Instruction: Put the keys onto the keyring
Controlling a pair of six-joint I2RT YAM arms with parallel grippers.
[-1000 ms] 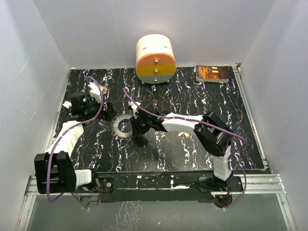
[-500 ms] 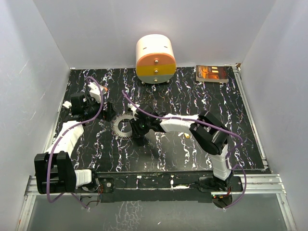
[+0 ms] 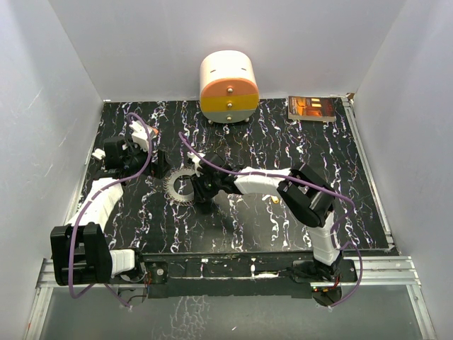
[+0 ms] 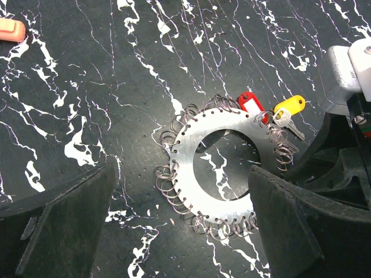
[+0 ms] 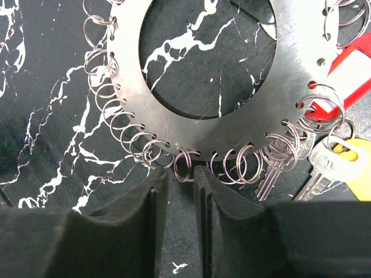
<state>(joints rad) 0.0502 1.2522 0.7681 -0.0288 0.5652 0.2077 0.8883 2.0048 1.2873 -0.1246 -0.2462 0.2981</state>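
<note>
The keyring [image 3: 177, 191] is a flat silvery plate with a wide hole and several small wire rings along its rim. It lies in the middle of the left wrist view [image 4: 194, 145] and fills the right wrist view [image 5: 290, 75]. A red-headed key [image 4: 250, 104] and a yellow-headed key [image 4: 290, 106] hang from rings on its rim, as the right wrist view shows for the red [image 5: 355, 62] and the yellow [image 5: 360, 169]. My right gripper [image 5: 181, 176] is at the rim, its jaws a narrow gap apart with one small ring between the tips. My left gripper [image 4: 179, 231] is wide open, just left of the keyring.
A small orange item [image 3: 273, 200] lies on the mat right of the right gripper. An orange piece [image 4: 10, 29] lies at the far left. A cream and orange drawer unit [image 3: 228, 86] stands at the back, and a flat box [image 3: 311, 108] at the back right.
My right gripper has shifted slightly down, closer onto the keyring's rim. The left arm has not moved.
</note>
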